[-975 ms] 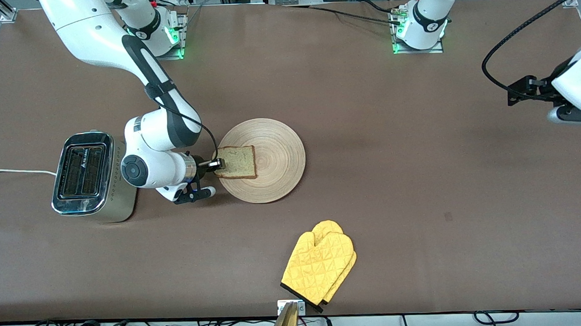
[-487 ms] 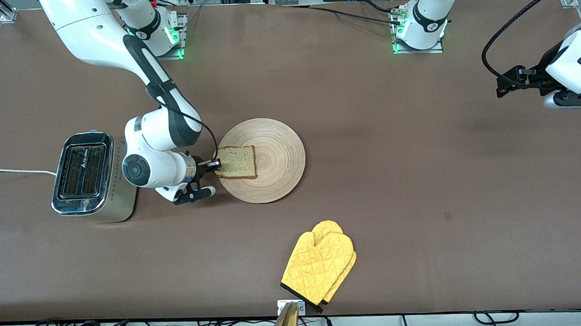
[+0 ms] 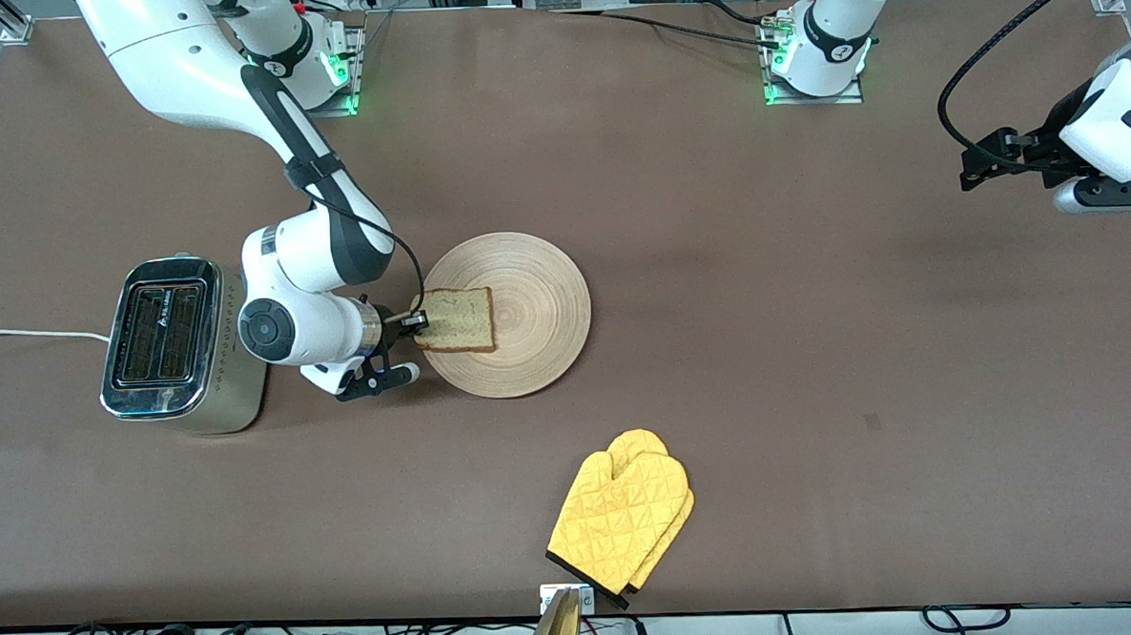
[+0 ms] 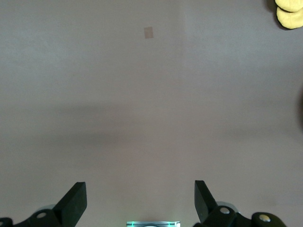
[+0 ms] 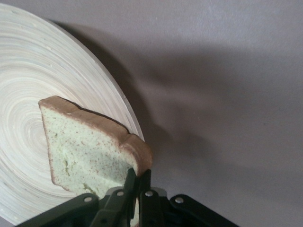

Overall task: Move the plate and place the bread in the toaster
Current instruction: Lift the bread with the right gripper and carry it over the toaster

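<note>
The bread point(image 3: 455, 319), pinched at its edge by the right gripper point(image 3: 417, 319), has tilted up and shifted slightly toward the toaster point(image 3: 161, 337), above the plate point(image 3: 536, 309) mid-table. The left gripper point(image 3: 968, 170) has drifted slightly inward and toward the table's base side, fingers spread and holding nothing; open tabletop lies all around the plate.

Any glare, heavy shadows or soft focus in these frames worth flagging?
Front view: the toaster has a chrome top with mild glare. Right wrist view: the bread, pinched in the right gripper, and the plate cast a dark shadow on the table. Left wrist view: the left gripper, open, over bare table; faint soft shadow bands.
</note>
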